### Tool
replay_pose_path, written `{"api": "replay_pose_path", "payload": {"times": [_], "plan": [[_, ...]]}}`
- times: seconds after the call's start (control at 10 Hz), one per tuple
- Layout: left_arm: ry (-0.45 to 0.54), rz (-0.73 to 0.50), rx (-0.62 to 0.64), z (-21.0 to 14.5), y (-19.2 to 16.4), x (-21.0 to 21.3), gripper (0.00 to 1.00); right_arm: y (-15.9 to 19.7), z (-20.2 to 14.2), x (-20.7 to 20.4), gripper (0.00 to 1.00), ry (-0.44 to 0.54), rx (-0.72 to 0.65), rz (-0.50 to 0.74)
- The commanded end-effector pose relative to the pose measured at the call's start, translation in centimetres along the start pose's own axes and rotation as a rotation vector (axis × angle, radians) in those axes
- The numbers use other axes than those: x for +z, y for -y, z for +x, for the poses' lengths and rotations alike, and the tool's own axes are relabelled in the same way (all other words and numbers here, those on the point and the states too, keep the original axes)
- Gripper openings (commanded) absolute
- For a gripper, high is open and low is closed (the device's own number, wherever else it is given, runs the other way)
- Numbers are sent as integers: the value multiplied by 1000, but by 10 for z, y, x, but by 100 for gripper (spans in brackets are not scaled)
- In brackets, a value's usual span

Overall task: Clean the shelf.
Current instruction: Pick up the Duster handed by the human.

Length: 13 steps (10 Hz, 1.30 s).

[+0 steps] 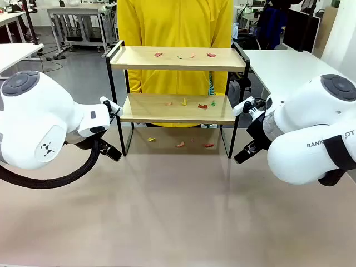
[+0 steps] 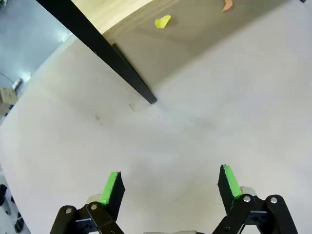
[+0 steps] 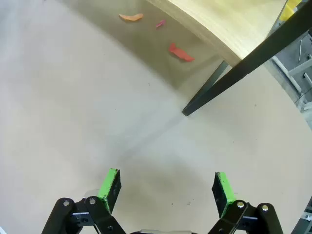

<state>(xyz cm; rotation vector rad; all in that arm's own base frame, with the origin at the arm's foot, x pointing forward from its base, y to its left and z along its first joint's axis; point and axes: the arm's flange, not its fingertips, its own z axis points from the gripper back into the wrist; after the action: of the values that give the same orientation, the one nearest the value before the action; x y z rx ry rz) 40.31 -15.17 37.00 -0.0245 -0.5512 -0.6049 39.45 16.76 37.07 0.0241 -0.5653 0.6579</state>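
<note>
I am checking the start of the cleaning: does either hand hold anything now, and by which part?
Nothing is held. The left hand and the right hand are both open and empty.

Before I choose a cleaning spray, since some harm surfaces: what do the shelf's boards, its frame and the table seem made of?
The boards look like light wood or wood-look laminate, matte, with faint grain. The frame seems thin black-painted metal, judging by its slim straight bars. The table looks like smooth beige laminate with a slight sheen.
</note>
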Motion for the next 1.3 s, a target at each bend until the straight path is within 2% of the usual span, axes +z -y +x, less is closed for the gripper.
{"api": "replay_pose_path", "payload": {"times": [0.0,0.9,1.0,1.2], "plan": [[0,0,0,0,0,0,100,0,0,0,100,0,0,0],[0,0,-1,0,0,0,100,0,0,0,100,0,1,0],[17,-23,-2,14,-10,18,100,14,20,18,100,5,-7,16],[-20,-164,-11,45,-37,52,100,46,43,62,100,37,-37,20]]}}
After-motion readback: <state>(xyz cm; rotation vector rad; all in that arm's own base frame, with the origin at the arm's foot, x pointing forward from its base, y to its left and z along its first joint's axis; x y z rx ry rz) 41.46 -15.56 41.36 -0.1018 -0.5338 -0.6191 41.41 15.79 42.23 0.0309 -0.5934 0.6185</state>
